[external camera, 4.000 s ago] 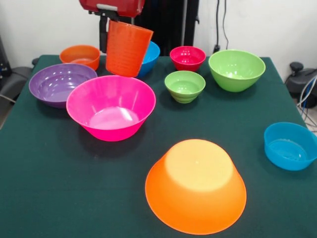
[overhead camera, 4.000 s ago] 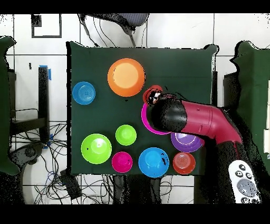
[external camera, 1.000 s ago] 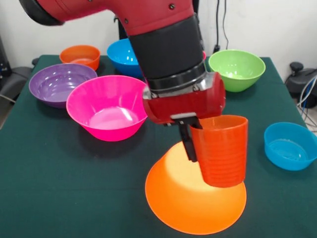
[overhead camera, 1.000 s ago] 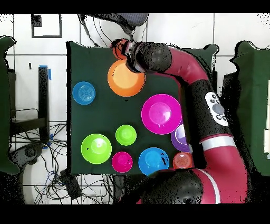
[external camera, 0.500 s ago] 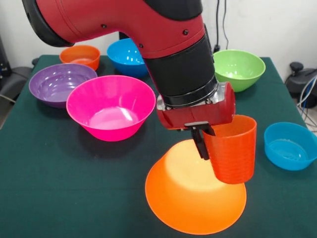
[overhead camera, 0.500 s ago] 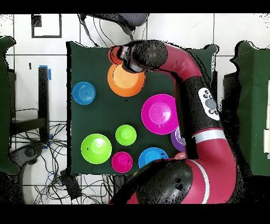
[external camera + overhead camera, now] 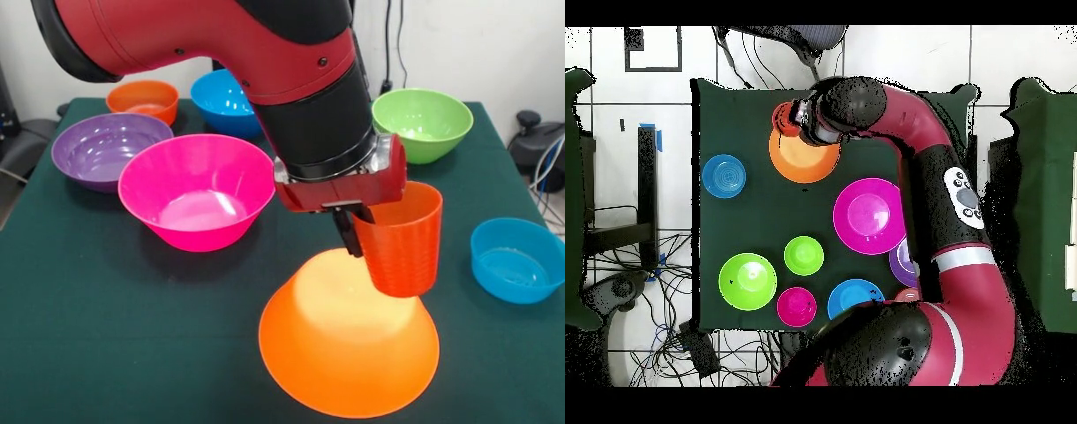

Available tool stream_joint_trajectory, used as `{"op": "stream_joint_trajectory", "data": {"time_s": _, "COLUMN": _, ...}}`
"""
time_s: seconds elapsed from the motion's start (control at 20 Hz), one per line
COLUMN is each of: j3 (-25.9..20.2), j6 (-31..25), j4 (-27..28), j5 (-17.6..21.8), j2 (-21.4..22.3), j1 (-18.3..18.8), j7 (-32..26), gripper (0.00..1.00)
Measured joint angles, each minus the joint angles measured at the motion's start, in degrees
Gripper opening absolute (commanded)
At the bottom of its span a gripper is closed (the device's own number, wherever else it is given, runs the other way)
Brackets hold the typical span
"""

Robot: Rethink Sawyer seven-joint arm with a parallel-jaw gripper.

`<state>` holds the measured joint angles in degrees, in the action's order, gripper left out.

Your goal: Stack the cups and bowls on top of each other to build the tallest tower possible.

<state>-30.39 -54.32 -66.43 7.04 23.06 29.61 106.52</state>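
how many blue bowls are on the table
2. The near blue bowl sits alone at the front view's right; the far blue bowl stands beside the small orange bowl, partly behind the arm.

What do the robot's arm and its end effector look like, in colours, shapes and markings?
The arm is thick and rounded, with a glossy red shell and a wide black cylindrical section above a silver ring at the wrist. The overhead view shows a grey panel with dark buttons and a white band on the red shell. The end effector has a red block-shaped housing and thin black fingers.

One cup (image 7: 399, 238), nine bowls (image 7: 196, 190) (assorted colours)
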Motion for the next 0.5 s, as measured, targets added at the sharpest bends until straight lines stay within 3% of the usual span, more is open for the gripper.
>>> {"op": "stream_joint_trajectory", "data": {"time_s": 0.5, "j3": 3.92, "j6": -0.14, "j4": 0.97, "j5": 0.84, "j2": -0.01, "j1": -1.32, "j7": 0.00, "gripper": 0.00}}
